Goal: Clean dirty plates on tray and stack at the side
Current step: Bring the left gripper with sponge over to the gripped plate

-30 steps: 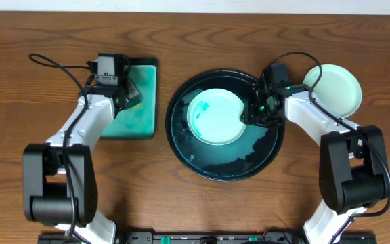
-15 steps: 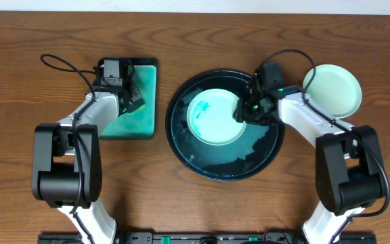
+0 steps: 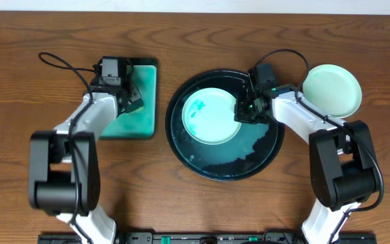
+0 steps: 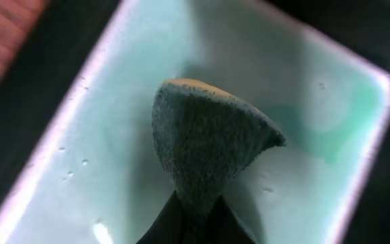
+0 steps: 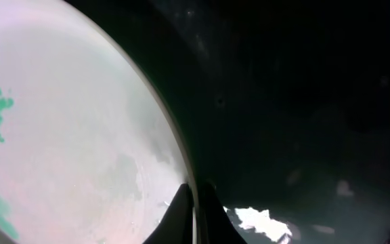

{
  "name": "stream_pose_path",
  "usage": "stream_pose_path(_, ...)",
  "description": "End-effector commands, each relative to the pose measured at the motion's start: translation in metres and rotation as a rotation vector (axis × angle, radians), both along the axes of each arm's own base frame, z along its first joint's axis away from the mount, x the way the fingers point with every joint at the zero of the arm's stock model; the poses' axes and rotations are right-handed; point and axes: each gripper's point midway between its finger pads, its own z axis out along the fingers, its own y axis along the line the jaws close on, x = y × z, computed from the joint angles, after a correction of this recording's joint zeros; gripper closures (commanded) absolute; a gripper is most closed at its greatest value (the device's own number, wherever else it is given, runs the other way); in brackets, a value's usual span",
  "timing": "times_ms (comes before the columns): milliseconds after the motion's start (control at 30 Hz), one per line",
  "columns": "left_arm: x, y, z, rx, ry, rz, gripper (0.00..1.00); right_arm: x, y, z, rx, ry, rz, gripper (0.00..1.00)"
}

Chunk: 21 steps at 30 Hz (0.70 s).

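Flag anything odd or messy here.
The plate in the tray carries teal smears on its left side, and teal liquid lies patchy across the tray's floor. Nothing looks tipped or broken.

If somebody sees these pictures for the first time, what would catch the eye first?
The big black tray in the middle, holding a white plate smeared with teal; the right gripper has its jaws shut on the plate's right rim. At left, the left gripper pinches a dark sponge over a teal tray.
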Motion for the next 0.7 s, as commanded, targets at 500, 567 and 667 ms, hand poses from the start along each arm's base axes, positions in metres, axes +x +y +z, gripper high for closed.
stream_pose_path(500, -0.026, -0.091, 0.107, -0.387, -0.147, -0.246, 0.93, -0.003, 0.005, -0.012, -0.003, 0.024, 0.061, 0.99)
stream_pose_path(567, -0.032, -0.111, 0.101, -0.405, -0.115, -0.268, 0.93, -0.006, 0.011, -0.01, 0.019, 0.013, 0.144, 0.99)
stream_pose_path(667, -0.043, -0.152, 0.091, -0.412, -0.078, -0.359, 0.93, -0.009, 0.009, -0.011, 0.01, 0.019, 0.164, 0.99)
